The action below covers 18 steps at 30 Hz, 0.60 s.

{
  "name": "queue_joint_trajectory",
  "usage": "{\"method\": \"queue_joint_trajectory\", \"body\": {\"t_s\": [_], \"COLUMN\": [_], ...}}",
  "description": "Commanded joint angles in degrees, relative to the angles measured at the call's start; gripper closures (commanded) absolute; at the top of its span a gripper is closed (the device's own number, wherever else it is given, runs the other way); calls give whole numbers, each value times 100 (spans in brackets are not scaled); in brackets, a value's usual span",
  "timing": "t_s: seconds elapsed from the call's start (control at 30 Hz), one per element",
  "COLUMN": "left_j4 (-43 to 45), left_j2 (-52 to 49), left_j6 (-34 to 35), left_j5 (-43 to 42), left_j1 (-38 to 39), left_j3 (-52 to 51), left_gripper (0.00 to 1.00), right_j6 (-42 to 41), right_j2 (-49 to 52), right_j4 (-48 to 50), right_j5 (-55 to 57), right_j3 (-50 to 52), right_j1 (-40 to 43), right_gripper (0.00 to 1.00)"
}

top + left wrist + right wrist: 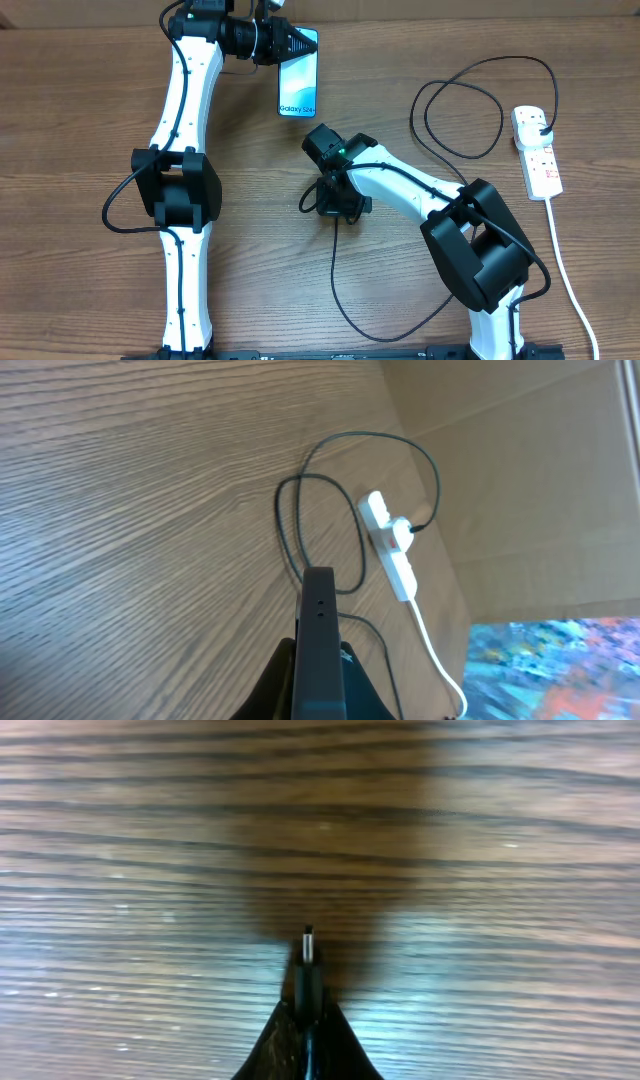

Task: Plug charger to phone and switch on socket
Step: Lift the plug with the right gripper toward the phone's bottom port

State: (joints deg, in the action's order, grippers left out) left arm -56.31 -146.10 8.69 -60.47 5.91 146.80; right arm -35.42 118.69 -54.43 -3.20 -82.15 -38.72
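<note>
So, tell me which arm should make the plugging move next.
Right. The right gripper is shut on the charger, tip sticking out; the left gripper only holds the phone.

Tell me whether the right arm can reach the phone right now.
Probably yes: only bare table lies between the right gripper, shut on the charger, and the phone, whose near end sticks free of the left gripper.

Wood-grain table [80,120], brown and evenly lit; plain tan cardboard wall [540,510] standing along its far edge.
</note>
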Motion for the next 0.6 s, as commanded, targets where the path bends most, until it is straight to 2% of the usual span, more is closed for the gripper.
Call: {"method": "queue_joint_trajectory", "body": {"t_s": [0.0, 0.17, 0.27, 0.4, 0.57], "left_j4": [4, 2, 0, -4, -20], "left_j2": [13, 13, 13, 13, 13], "left_j6": [79, 76, 74, 72, 74], "left_j5": [-437, -518, -516, -516, -518], "left_j1": [-55, -96, -114, -140, -142], "left_j3": [144, 144, 144, 144, 144], "left_gripper": [96, 96, 96, 96, 96], "right_j6": [-96, -479, -533, -446, 610], "right_j2": [94, 90, 92, 92, 92], "right_j4": [37, 245, 514, 1187, 2326], "right_j5": [-188, -321, -984, -2820, -5268], "right_j3": [-264, -369, -369, -369, -369], "right_j1": [33, 433, 881, 1650, 2323], "right_gripper": [96, 96, 96, 96, 96]}}
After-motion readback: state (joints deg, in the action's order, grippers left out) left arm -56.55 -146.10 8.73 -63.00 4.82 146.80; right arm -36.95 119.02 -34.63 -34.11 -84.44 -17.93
